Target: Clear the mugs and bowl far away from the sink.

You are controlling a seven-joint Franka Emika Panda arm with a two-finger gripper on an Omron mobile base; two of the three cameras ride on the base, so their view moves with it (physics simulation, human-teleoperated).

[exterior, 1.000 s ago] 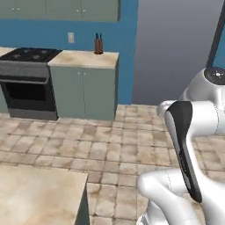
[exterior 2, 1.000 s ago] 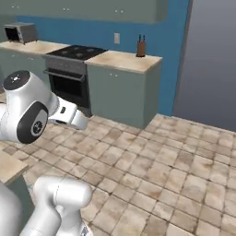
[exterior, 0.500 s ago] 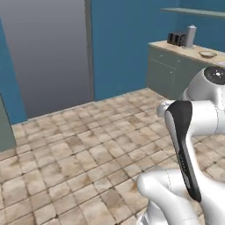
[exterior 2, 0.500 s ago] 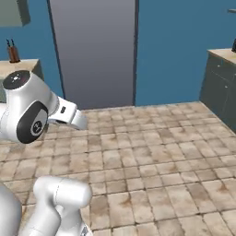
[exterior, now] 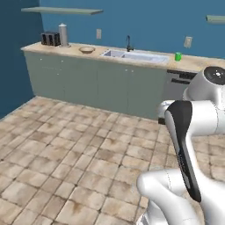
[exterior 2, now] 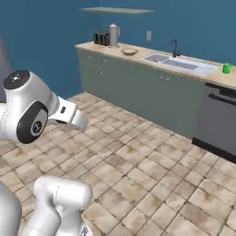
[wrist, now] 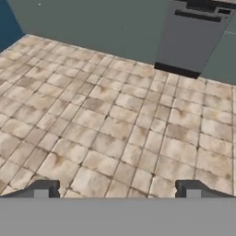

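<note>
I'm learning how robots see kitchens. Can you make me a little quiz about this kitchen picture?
1. True or false: the green mug stands on the counter on the same side of the sink as the bowl.
2. Which one stands next to the tall grey canister? A) the black toaster B) the green mug C) the dishwasher
3. Fill in: in the hand view, the gripper has its jaws spread wide over the tiled ____.

Key:
1. False. The sink lies between them.
2. A
3. floor
</note>
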